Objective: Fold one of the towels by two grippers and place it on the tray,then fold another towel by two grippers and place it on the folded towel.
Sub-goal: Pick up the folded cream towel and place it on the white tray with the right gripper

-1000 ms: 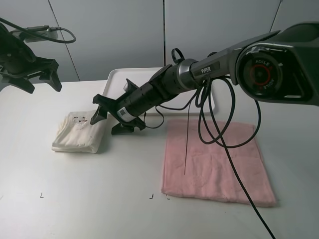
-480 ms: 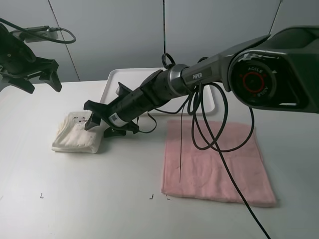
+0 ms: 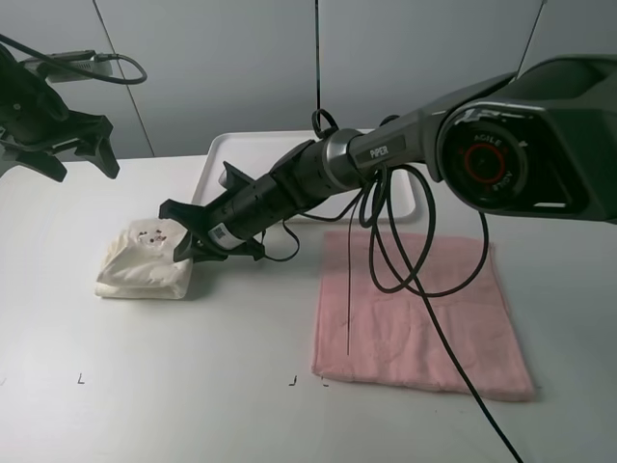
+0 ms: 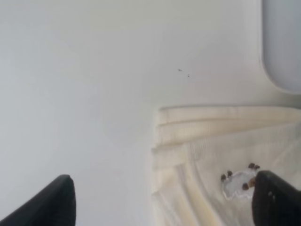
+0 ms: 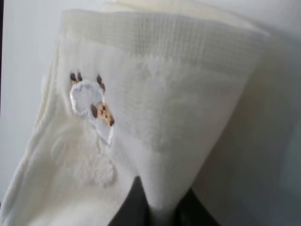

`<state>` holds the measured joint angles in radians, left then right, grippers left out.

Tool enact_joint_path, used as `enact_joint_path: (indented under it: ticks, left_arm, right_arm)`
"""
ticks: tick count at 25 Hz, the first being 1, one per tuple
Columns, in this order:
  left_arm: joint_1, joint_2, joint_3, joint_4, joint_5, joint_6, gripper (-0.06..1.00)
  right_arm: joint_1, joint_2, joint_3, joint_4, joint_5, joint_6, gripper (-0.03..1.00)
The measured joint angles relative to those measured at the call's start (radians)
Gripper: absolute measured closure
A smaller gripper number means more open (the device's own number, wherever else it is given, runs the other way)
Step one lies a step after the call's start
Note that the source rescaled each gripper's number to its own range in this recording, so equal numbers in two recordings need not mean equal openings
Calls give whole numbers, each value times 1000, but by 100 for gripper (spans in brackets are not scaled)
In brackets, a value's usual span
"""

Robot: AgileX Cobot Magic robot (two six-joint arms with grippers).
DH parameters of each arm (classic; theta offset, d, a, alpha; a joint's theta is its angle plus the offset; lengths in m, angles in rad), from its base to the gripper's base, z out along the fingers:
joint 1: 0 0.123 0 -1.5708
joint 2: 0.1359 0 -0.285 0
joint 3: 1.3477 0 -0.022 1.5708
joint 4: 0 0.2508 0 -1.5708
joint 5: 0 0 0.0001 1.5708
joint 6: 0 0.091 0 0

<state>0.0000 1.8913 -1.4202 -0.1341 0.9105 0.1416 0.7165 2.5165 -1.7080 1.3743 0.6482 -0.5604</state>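
Observation:
The folded towel, cream with a small embroidered animal, lies on the table left of centre. My right gripper reaches across from the right and is shut on its right edge, which is pinched up into a ridge. The right wrist view shows cream cloth squeezed between the two dark fingertips. My left gripper hangs open high at the far left, apart from the towel. Its wrist view looks down on the cream towel. The white tray stands behind the right arm. A pink towel lies flat at the right.
Black cables loop from the right arm over the pink towel. A corner of the tray shows in the left wrist view. Small black marks sit near the table's front edge.
My right gripper slid left onto the cream towel's right edge and closed on it, bunching the cloth and nudging the towel left. The left arm stayed still.

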Motion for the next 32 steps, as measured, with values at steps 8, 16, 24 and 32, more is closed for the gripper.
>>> enact_joint_path:
  ticks: [8, 16, 24, 32]
  left_arm:
    - [0, 0, 0, 0, 10, 0, -2]
    - [0, 0, 0, 0, 19, 0, -2]
    - [0, 0, 0, 0, 19, 7, -2]
    - [0, 0, 0, 0, 23, 13, -2]
  right_arm:
    - [-89, -94, 0, -9, -18, -4, 92]
    - [-368, -118, 0, -175, -45, 84, 92]
    - [-426, -114, 0, -258, -81, 133, 91]
    - [-426, -114, 0, -262, -121, 151, 1]
